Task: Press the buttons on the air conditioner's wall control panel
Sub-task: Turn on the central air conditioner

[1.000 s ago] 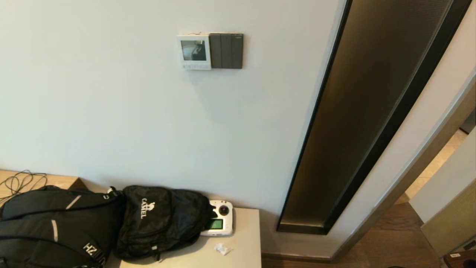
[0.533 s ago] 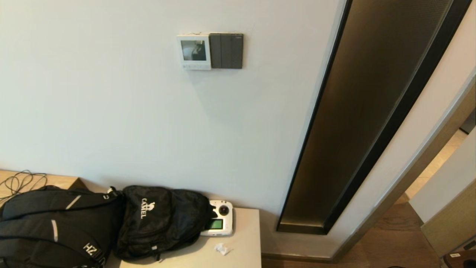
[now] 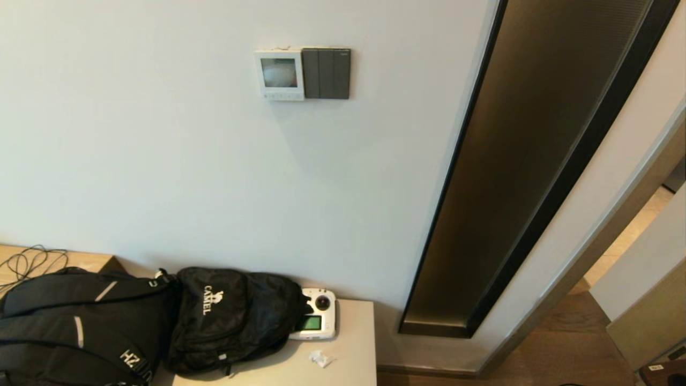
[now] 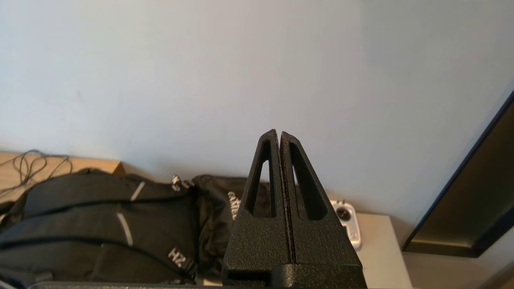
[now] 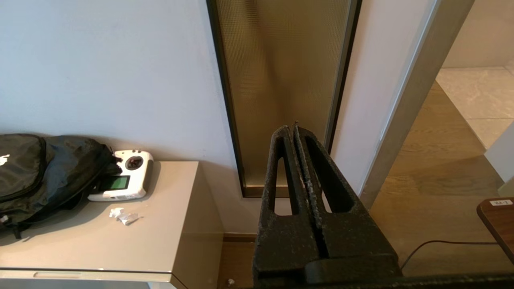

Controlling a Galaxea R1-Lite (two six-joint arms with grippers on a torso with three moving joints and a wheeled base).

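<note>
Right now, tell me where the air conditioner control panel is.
In the head view, the air conditioner control panel is mounted high on the wall, upper centre, touching the left edge of a dark grey switch plate, well above the black backpacks.

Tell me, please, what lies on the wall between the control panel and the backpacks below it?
Nothing: the head view shows only bare wall between the control panel and the backpacks.

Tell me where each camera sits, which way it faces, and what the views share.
Head view: on the robot's head, facing the wall with the control panel; no arm shows.
Left wrist view: behind the shut left gripper, facing wall and backpacks.
Right wrist view: behind the shut right gripper, facing the bronze wall panel.
Shared: all three show the white remote controller on the cabinet.
</note>
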